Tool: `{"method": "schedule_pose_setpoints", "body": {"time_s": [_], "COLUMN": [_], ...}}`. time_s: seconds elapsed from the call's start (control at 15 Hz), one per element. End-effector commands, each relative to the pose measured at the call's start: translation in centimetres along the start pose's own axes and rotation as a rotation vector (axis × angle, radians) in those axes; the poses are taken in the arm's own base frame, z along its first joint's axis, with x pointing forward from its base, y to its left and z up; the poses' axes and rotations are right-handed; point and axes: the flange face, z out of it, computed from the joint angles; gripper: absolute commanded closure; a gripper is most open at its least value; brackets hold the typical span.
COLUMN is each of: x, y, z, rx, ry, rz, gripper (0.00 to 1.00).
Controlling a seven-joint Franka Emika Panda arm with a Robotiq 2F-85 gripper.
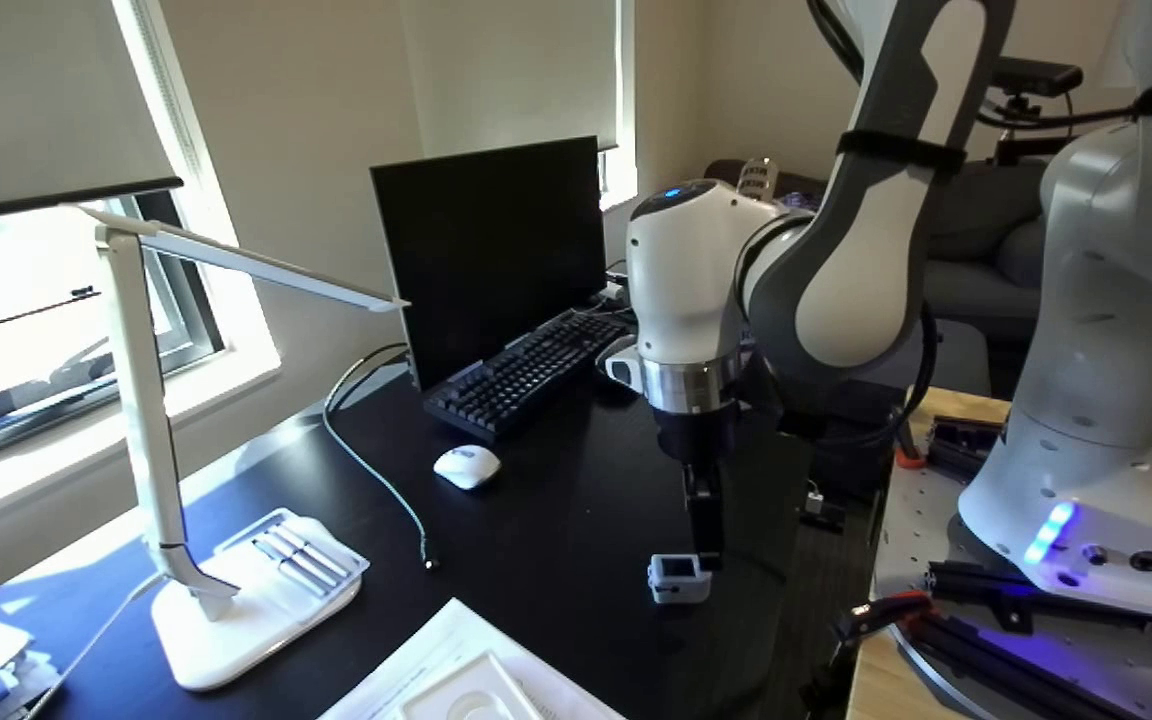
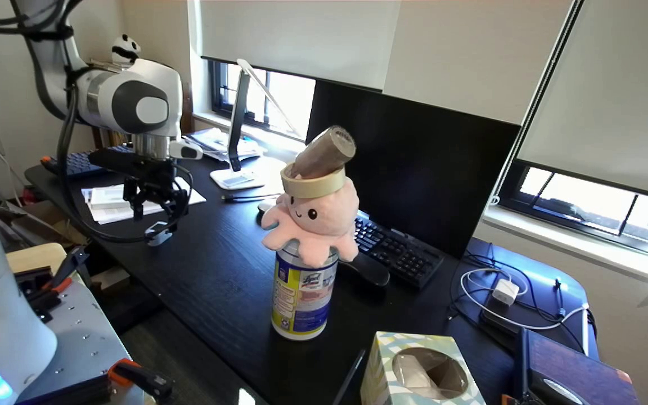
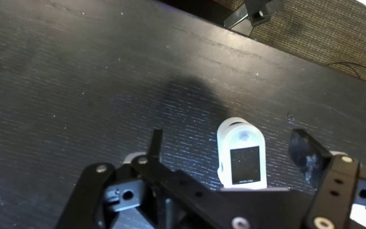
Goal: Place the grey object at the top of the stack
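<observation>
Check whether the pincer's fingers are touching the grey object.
Apart. The wrist view shows strips of dark desk between the grey object and the fingers on both sides.

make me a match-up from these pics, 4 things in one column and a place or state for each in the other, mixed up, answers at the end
Things
1. grey object
2. pink octopus plush
3. brown cylinder
4. gripper

Places and states
A. tilted, rising from the cream ring
B. open
C. sitting on the canister
D. lying on the desk

Pairs: 1-D, 2-C, 3-A, 4-B
</observation>
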Motion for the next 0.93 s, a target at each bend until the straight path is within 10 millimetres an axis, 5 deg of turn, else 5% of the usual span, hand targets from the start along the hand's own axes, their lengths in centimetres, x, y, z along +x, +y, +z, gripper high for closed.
{"method": "schedule_pose_setpoints", "body": {"time_s": [0.0, 0.4, 0.47, 0.87], "x": [0.5, 1.0, 1.1, 2.0], "y": [-1.1, -2.2, -2.3, -3.1], "z": [2.1, 3.8, 4.0, 4.3], "rx": [0.036, 0.018, 0.008, -0.038], "ry": [0.027, 0.061, 0.065, 0.090], "rz": [-0.023, -0.039, -0.044, -0.074], "gripper": [0.00, 0.00, 0.25, 0.59]}}
